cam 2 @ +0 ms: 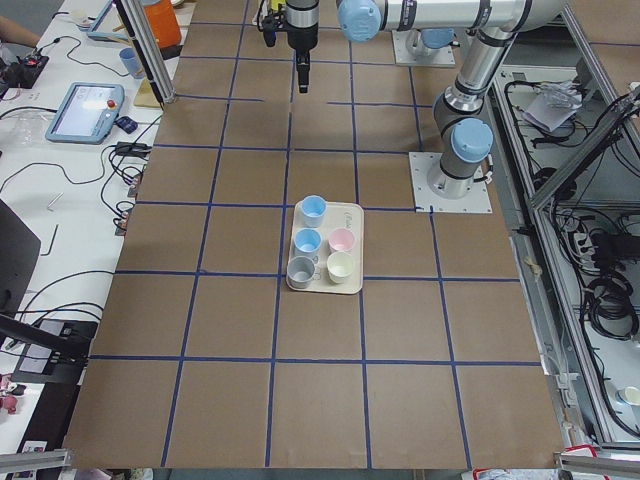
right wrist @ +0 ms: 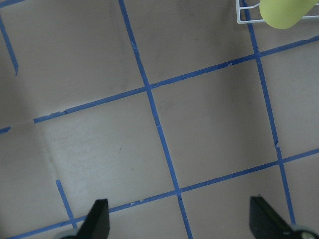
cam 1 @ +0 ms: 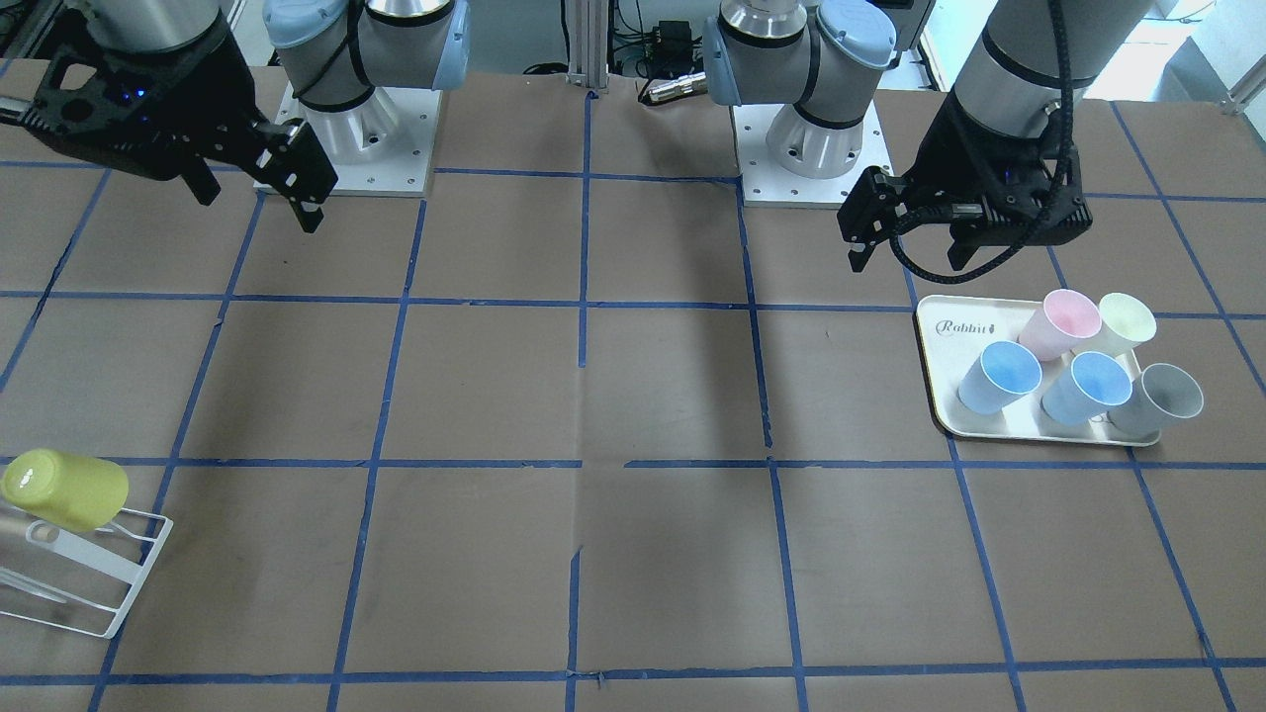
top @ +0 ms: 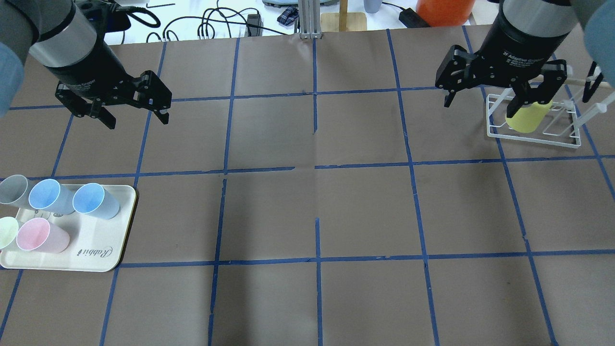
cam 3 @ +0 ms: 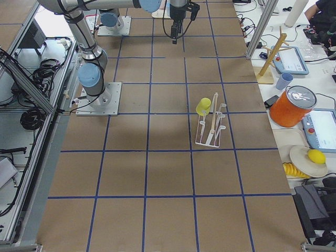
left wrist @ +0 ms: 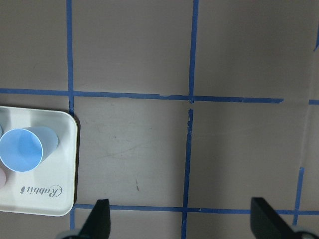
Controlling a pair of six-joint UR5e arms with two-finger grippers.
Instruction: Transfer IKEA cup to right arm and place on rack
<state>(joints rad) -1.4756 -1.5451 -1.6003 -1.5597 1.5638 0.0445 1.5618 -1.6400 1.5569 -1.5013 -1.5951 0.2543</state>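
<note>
The bright yellow IKEA cup (top: 527, 117) hangs mouth-down and tilted on a prong of the white wire rack (top: 533, 137), at the table's far right. It also shows in the front view (cam 1: 64, 488) on the rack (cam 1: 109, 583), in the right side view (cam 3: 203, 107), and at the top edge of the right wrist view (right wrist: 283, 12). My right gripper (top: 482, 105) is open and empty in the air, above and just left of the rack, apart from the cup. My left gripper (top: 136, 120) is open and empty, high over the far left of the table.
A cream tray (top: 96, 262) at the near left holds two blue cups (top: 95, 201), a pink cup (top: 42, 235), a grey cup (top: 13, 189) and a pale cream-yellow cup (top: 7, 231). The brown table (top: 317, 206) carries a blue tape grid.
</note>
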